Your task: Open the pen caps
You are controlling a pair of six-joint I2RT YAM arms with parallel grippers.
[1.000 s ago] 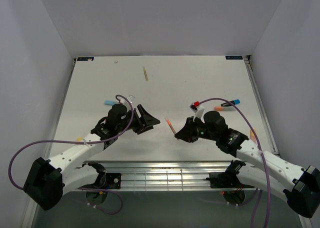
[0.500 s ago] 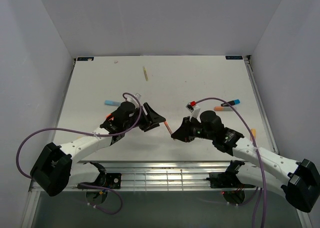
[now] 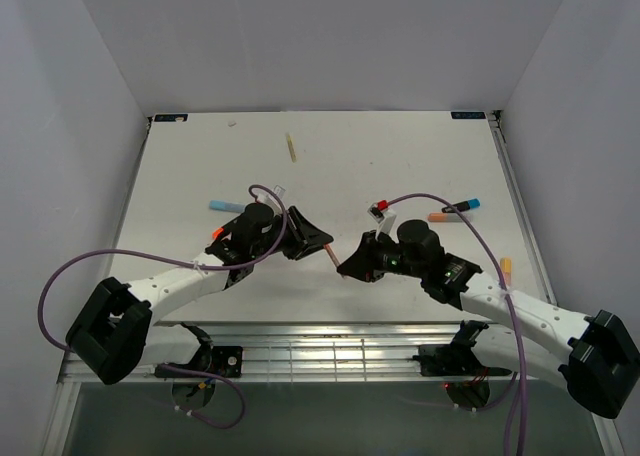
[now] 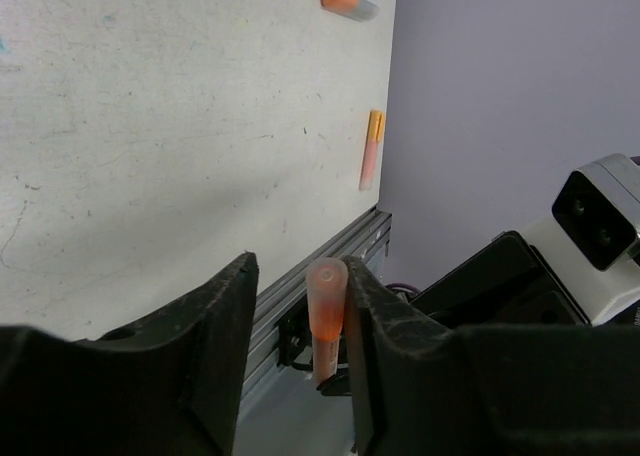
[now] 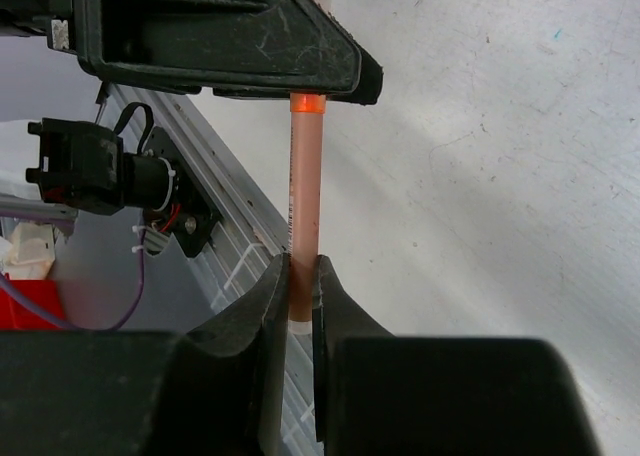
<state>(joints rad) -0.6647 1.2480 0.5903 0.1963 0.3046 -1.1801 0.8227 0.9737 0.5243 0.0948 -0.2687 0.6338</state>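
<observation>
My right gripper (image 3: 348,267) is shut on the pale pink barrel of a pen (image 5: 304,191) and holds it above the table. The pen's orange-pink cap (image 4: 328,298) stands between the fingers of my left gripper (image 4: 300,268). The left jaws are open: the cap lies against the right finger and a gap shows to the left finger. In the top view the pen (image 3: 329,250) bridges the two grippers, with the left gripper (image 3: 312,240) at its far end. In the right wrist view the left gripper's finger (image 5: 220,36) hides most of the cap.
On the table lie a blue cap (image 3: 220,205), an orange piece (image 3: 216,234), a thin yellowish pen (image 3: 291,147), an orange cap (image 3: 437,217) next to a black and blue pen (image 3: 462,207), and an orange-pink pen (image 3: 506,269) near the right edge. The metal rail (image 3: 320,351) runs along the front.
Both grippers have come together at the table's middle. The left gripper moved right and the right gripper moved left with the pen, so the cap end now sits between the left fingers.
</observation>
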